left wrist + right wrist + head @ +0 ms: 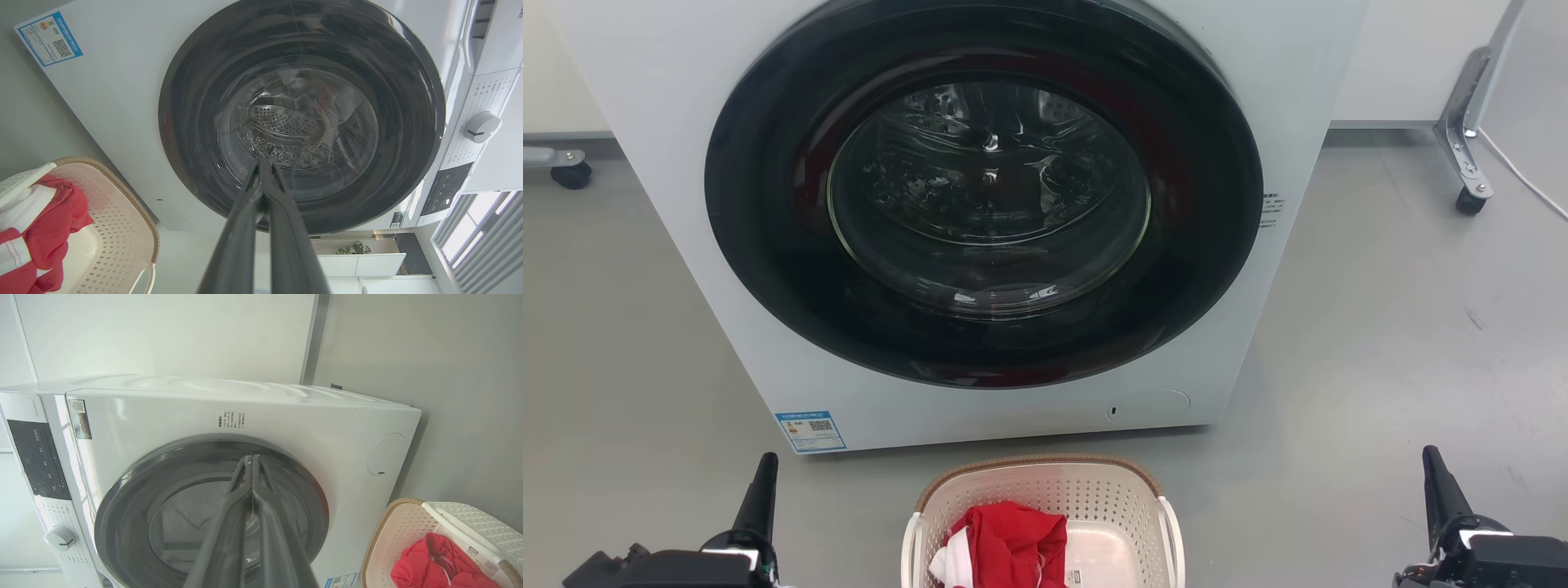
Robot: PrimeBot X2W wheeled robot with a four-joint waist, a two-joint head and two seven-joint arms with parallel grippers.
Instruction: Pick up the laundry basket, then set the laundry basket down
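The laundry basket is cream-white and perforated with a brown woven-look rim. It stands on the floor at the bottom centre of the head view, just in front of the washing machine, with red and white clothes inside. It also appears as the basket in the left wrist view and the basket in the right wrist view. My left gripper is low at the left, well apart from the basket, fingers pressed together and empty. My right gripper is low at the right, also shut and empty.
A white front-loading washing machine with a closed dark round door rises directly behind the basket. Grey floor spreads on both sides. A wheeled metal leg stands at the back right, a caster at the back left.
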